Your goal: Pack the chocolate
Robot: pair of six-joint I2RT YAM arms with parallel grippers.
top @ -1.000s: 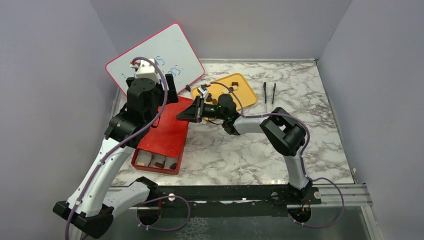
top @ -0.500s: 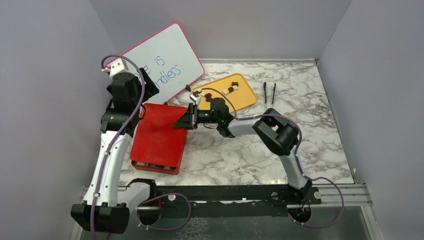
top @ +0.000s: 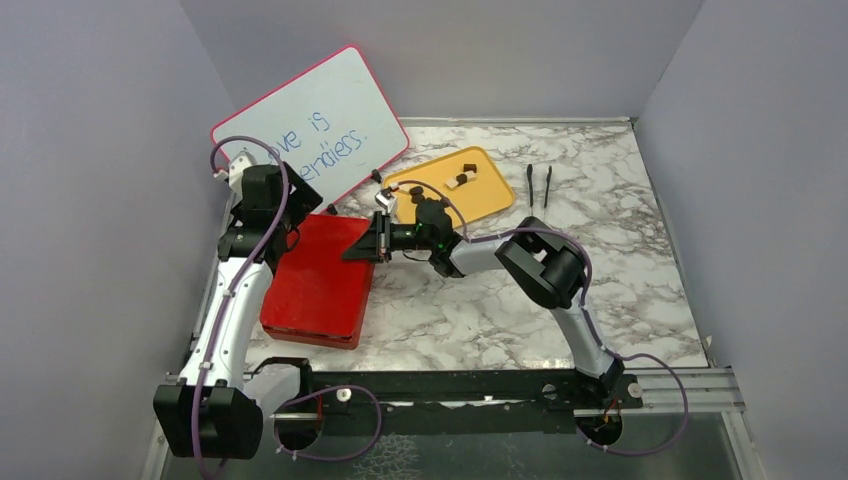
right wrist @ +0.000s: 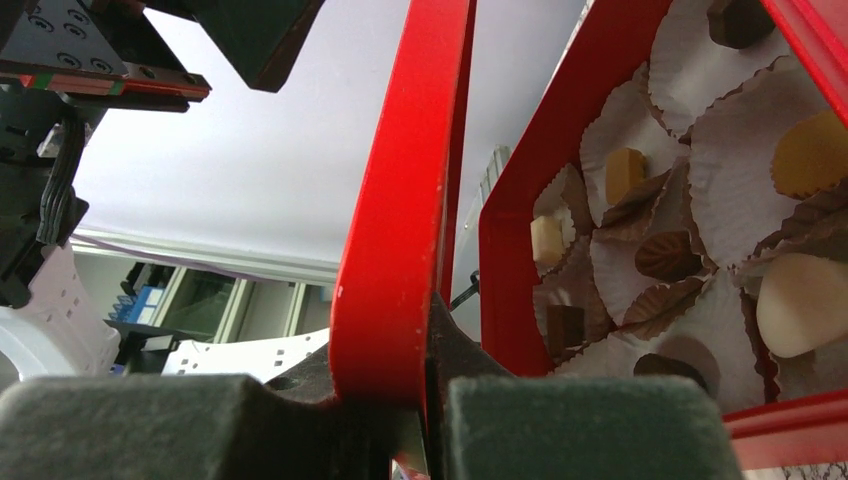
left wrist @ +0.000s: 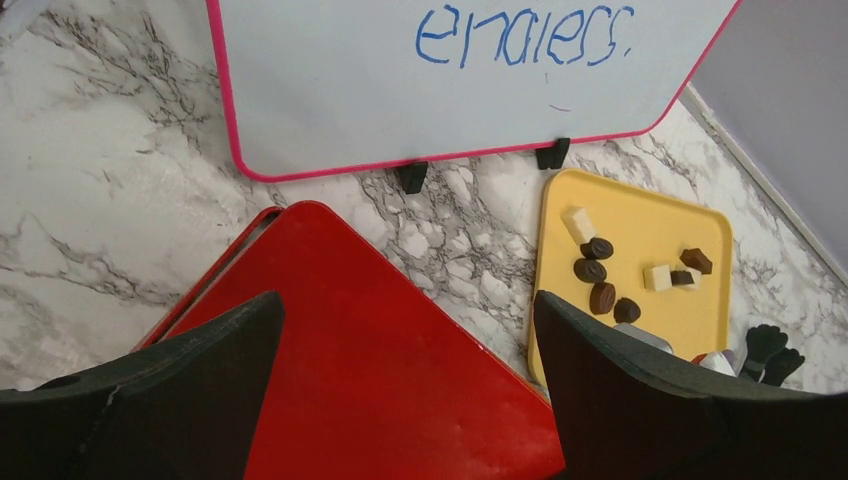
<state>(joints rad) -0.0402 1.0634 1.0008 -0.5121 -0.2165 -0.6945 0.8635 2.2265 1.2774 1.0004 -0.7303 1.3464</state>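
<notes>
A red box lid [top: 318, 278] lies nearly flat over the red box, hiding its contents in the top view. My right gripper [top: 372, 243] is shut on the lid's right edge [right wrist: 400, 200]; its view looks under the lid at the box rim [right wrist: 520, 200] and at brown, tan and cream chocolates [right wrist: 665, 255] in white paper cups. More chocolates [top: 462, 172] lie on the yellow tray [top: 480, 195], which also shows in the left wrist view [left wrist: 650, 225] with several pieces [left wrist: 598, 285]. My left gripper [top: 290, 215] is open and empty above the lid's far left corner [left wrist: 405, 400].
A pink-rimmed whiteboard [top: 310, 125] with blue writing leans against the back left wall, right behind the box; it also shows in the left wrist view [left wrist: 450, 70]. Two black tweezers [top: 538, 185] lie to the right of the tray. Grey walls close in on the left, back and right.
The lid has come down from tilted open to nearly flat over the box, hiding the chocolates inside. My left arm came down, its gripper still open. My right gripper moved down with the lid.
</notes>
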